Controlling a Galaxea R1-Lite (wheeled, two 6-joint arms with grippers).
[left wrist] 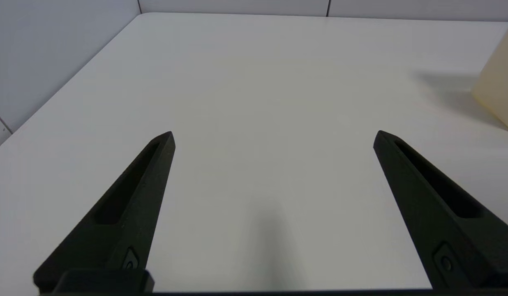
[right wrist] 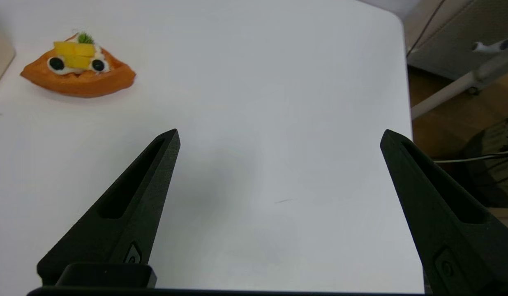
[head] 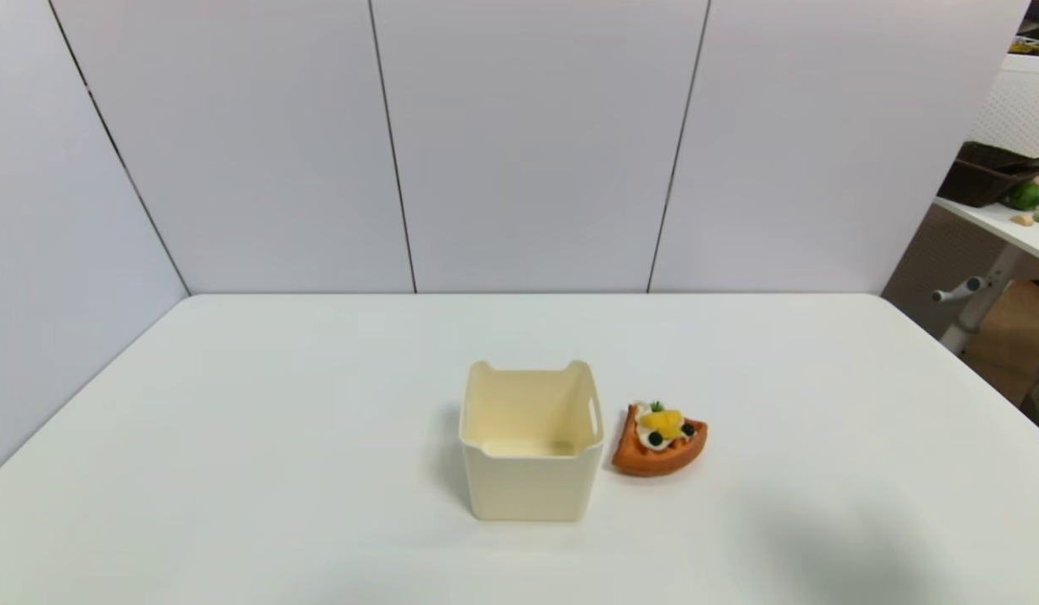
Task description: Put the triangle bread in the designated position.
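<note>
Right gripper (right wrist: 278,135) spread wide, empty, hovering over bare white table (head: 234,470) near its right edge. Triangle bread (right wrist: 78,68) ahead of right gripper, off toward robot's left, well apart from fingers, flat on table, just beside cream box (head: 532,441). Left gripper (left wrist: 273,137) spread wide, empty, over bare tabletop; cream box edge ahead, toward its right.

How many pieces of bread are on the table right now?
1. The triangle bread lies on the white table, just right of the cream box and apart from it. The box's visible inside shows nothing; its near floor is hidden.
</note>
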